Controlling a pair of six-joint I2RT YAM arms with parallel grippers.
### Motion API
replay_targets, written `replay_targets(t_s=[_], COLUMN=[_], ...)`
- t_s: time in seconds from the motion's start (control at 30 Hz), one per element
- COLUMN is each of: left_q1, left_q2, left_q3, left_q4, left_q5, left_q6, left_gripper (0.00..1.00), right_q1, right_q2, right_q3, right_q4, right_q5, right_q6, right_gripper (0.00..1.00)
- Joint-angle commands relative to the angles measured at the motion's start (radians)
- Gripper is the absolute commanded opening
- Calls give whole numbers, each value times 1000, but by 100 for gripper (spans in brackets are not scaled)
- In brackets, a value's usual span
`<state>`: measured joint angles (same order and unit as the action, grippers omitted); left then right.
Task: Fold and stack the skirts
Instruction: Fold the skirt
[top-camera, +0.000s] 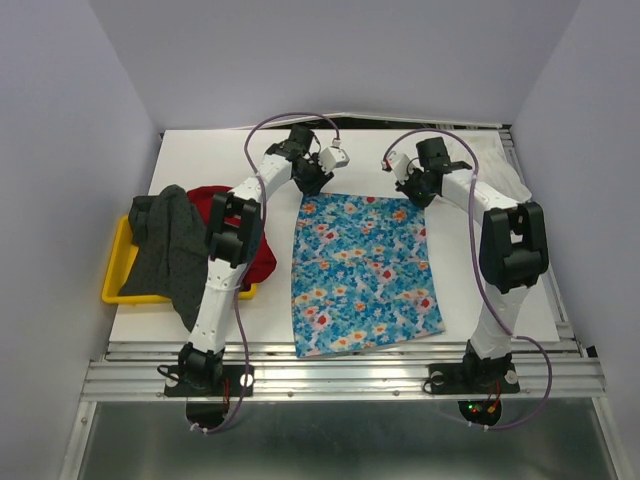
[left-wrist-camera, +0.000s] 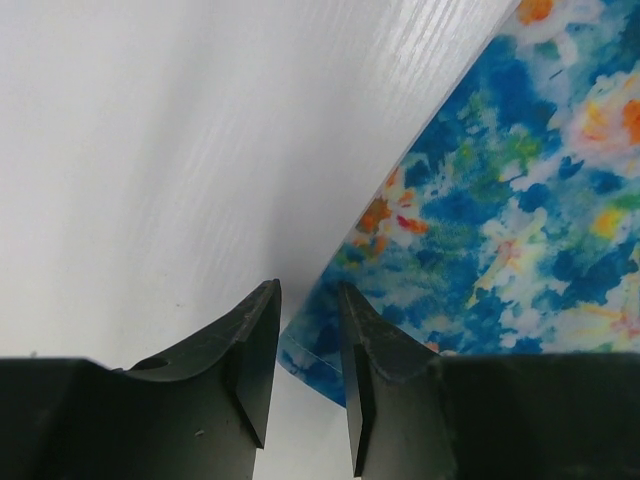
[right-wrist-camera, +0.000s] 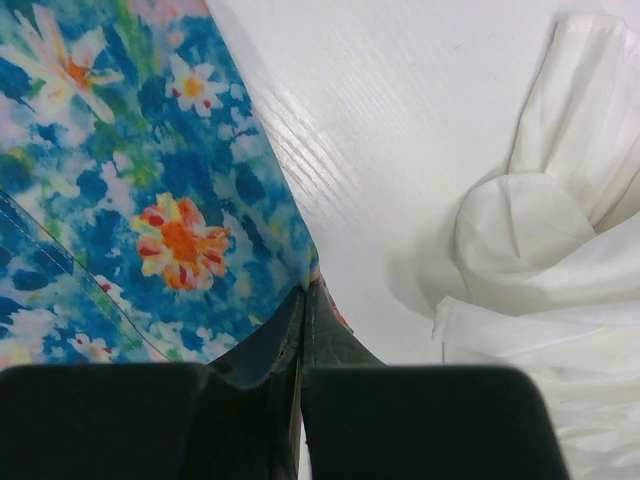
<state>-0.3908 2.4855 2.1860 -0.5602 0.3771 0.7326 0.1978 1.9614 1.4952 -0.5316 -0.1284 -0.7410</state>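
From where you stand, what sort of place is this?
Probably a robotics lab test cell: a white table boxed in by plain walls, two arms bolted to a metal rail, and a flowered skirt spread flat.

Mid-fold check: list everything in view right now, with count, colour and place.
floral skirt: 1, blue with red-and-white flowers, spread flat mid-table
white skirt: 1, white, bunched at far right
grey skirt: 1, dark grey, draped over tray
red skirt: 1, red, beside grey skirt, tray's right side
tray: 1, yellow, left edge
table: 1, white
left gripper: 1, black, open at floral skirt's far left corner
right gripper: 1, black, shut on floral skirt's far right corner
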Motion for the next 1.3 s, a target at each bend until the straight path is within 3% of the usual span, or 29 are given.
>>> replay_targets(t_s=[0.0,0.17,0.23,0.3,0.4,0.57,0.77,0.93,1.07,1.27], left_q1=[7,13,18,21,26,44,87,89,86,55], left_q2=[23,42,38,35,46,47,-67,-218,-309,-523], left_q3=[38,28,14,9,40,110,179,72,40,-208], left_q4=[-47,-110,-125,-135,-185,-230,-120,-18,-52,-46], left_q5=[16,42,52,56,52,57,48,11,-10,-9], left_q6=[31,51,67,71,82,94,37,59,83,108], left_gripper=[41,37,29,10,0,0,0,0,0,0], right_q1=[0,0,0,0,0,0,0,0,-9,-9], right_q2=[-59,-58,-55,-50,-45,-21,1,-9,-25,-160], right_q3=[-6,-9,-9,-9,-6,8,75,160,203,42], right_q4=[10,10,10,12,18,56,94,105,111,130], right_q5=[-22,-17,-14,-16,-13,21,65,81,84,18], right_q6=[-18,-24,-24,-24,-15,2,34,35,3,-49], right_gripper=[1,1,1,1,1,1,1,1,1,1])
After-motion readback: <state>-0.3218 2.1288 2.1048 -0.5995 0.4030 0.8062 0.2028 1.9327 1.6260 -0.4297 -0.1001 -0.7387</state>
